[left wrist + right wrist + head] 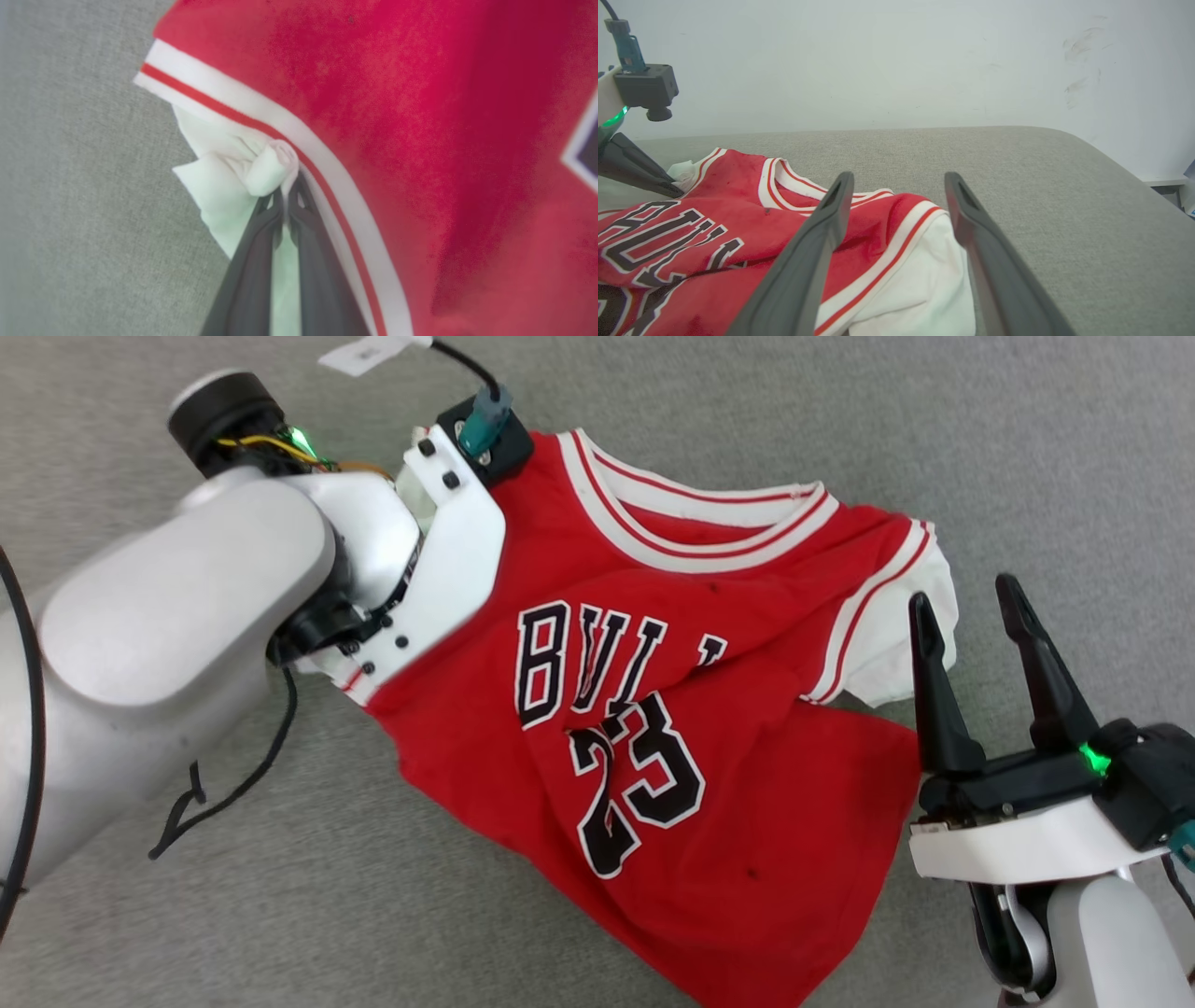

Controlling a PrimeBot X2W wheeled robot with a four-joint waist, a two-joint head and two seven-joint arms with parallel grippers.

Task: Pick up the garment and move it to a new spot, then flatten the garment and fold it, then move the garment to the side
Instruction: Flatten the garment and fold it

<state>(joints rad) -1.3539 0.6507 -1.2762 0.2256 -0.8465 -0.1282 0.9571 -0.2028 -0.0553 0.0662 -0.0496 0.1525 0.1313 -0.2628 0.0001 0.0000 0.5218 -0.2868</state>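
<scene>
Between the tightly closed jaws of the left gripper, a bunched fold of white sleeve is pinched, just beside the red-and-white striped armhole trim. Over those jaws, in the head view, the pale left forearm and its wrist camera cover that corner of the shirt. A black cable runs from the camera, with a white tag attached to it above the grey fabric surface.

The right gripper has its jaws spread wide with nothing gripped. The other white sleeve lies just ahead of and below their tips; whether they touch it cannot be told. Beyond those tips the grey surface ends in a rounded edge against a white wall with a few dark scuff marks.

The red jersey T-shirt lies chest up on the grey surface, spanning the space from the left jaws to the right jaws. It has a white collar with red stripes. Black, white-edged letters read "BULL", the end lost in a diagonal crease, with "23" beneath. The cloth is rumpled, and its lower part runs off the bottom of the head view.
</scene>
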